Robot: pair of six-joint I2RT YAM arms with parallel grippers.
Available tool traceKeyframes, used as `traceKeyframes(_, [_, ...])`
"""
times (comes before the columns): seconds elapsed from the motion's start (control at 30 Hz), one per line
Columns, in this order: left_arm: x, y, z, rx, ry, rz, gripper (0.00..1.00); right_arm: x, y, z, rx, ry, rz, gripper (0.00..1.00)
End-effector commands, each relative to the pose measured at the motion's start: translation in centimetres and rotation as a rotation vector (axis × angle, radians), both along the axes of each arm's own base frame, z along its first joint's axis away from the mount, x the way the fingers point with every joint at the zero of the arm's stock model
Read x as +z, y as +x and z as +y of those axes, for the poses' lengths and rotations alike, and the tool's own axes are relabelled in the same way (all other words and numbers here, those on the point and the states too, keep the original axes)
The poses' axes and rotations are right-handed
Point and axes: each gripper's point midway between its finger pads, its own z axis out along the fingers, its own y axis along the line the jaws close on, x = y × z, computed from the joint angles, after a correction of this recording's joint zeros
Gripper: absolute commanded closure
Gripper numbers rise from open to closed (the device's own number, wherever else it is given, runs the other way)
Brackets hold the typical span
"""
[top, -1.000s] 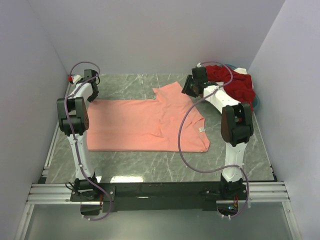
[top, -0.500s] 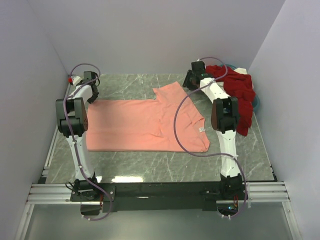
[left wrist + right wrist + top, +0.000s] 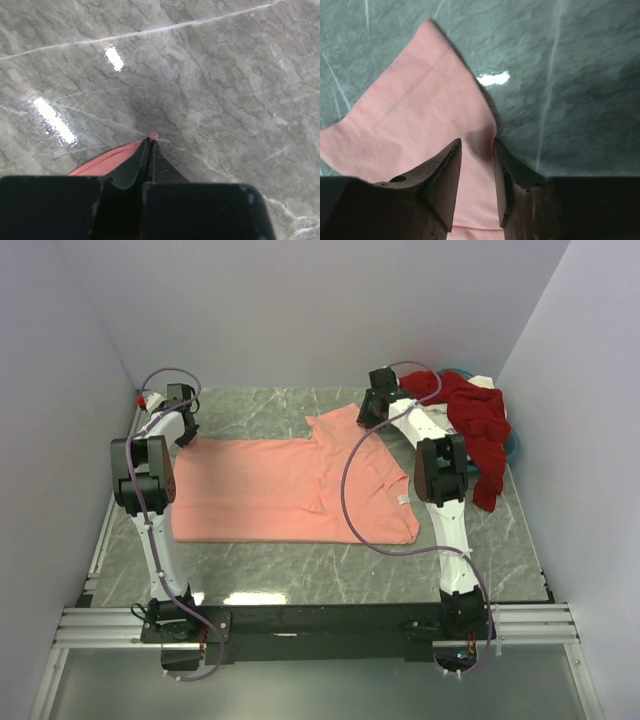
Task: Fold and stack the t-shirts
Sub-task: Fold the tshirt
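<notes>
Salmon-pink t-shirt (image 3: pixel 290 490) spread flat on tabletop (image 3: pixel 330 580); dark red t-shirt (image 3: pixel 480 420) heaped off its far right. Left hand (image 3: pixel 186 432) at its far-left corner, right hand (image 3: pixel 366 412) at its far sleeve.
Left wrist: left hand (image 3: pixel 150 145) pressed together, pinching the shirt's corner.
Right wrist: right hand (image 3: pixel 477 150) spread, straddling the sleeve edge.

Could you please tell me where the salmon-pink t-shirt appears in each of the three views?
Top external: the salmon-pink t-shirt lies spread across the middle of the grey marbled tabletop.
Left wrist: only a pink sliver at lower left, pinched in the shut left gripper.
Right wrist: it fills left and centre, under the open right gripper.
Shared landmark: the grey marbled tabletop, in all three.
</notes>
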Motion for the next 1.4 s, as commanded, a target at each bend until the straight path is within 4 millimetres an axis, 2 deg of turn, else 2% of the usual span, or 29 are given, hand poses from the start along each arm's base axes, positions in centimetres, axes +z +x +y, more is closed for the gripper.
traceKeyframes(0.0, [1.1,-0.2,-0.9,-0.035,-0.033,-0.014,0.99,0.6,0.1,0.5,-0.018,-0.008,-0.014,0.65])
traceKeyframes(0.03, [1.1,-0.3,-0.9,-0.036,-0.032,-0.015,0.99,0.7,0.1,0.3,-0.023,-0.014,-0.017,0.72])
traceKeyframes(0.13, [1.4,-0.2,-1.0,-0.038,-0.032,-0.022,0.99,1.7,0.3,-0.4,-0.046,-0.041,-0.043,0.79])
traceKeyframes(0.23, [2.0,-0.2,-0.9,-0.038,-0.025,-0.031,0.99,3.0,0.5,-1.2,-0.07,-0.07,-0.077,0.94])
traceKeyframes(0.33, [2.8,0.0,-0.7,-0.039,-0.02,-0.045,0.99,5.2,0.5,-2.1,-0.089,-0.095,-0.126,1.0])
traceKeyframes(0.43, [3.6,0.1,-0.8,-0.045,-0.015,-0.059,0.99,6.4,0.6,-2.8,-0.095,-0.113,-0.162,1.0])
traceKeyframes(0.47, [4.2,0.1,-0.7,-0.045,-0.011,-0.07,0.99,7.8,0.7,-3.2,-0.102,-0.115,-0.188,1.0])
traceKeyframes(0.63, [5.3,0.0,-0.5,-0.041,-0.003,-0.086,0.99,11.0,0.2,-4.1,-0.107,-0.125,-0.259,1.0])
traceKeyframes(0.8, [6.1,-0.4,-0.4,-0.037,-0.001,-0.094,0.99,11.9,-0.6,-4.5,-0.101,-0.139,-0.27,1.0])
traceKeyframes(1.03, [6.8,-1.4,-0.5,-0.028,-0.007,-0.098,0.99,12.1,-3.3,-5.3,-0.117,-0.143,-0.256,1.0])
traceKeyframes(1.1, [6.4,-2.2,-0.6,-0.025,-0.013,-0.085,0.99,11.5,-4.3,-5.4,-0.119,-0.135,-0.242,1.0])
traceKeyframes(1.17, [7.2,-2.8,-0.7,-0.016,-0.02,-0.105,0.99,11.4,-5.0,-5.4,-0.127,-0.124,-0.236,1.0])
traceKeyframes(1.2, [6.6,-3.6,-0.8,-0.011,-0.021,-0.09,0.99,11.0,-5.9,-5.6,-0.128,-0.121,-0.224,1.0])
traceKeyframes(1.27, [7.4,-4.3,-0.8,0.008,-0.025,-0.109,0.99,10.9,-6.6,-5.8,-0.14,-0.114,-0.221,1.0])
traceKeyframes(1.3, [6.8,-5.2,-0.8,0.015,-0.027,-0.093,0.99,10.9,-7.4,-6.1,-0.151,-0.12,-0.217,1.0])
traceKeyframes(1.33, [7.3,-5.6,-0.7,0.031,-0.027,-0.107,0.99,10.9,-7.8,-6.1,-0.154,-0.117,-0.214,1.0])
traceKeyframes(1.37, [6.9,-6.4,-0.8,0.04,-0.03,-0.096,0.99,10.8,-8.2,-6.2,-0.164,-0.109,-0.212,1.0])
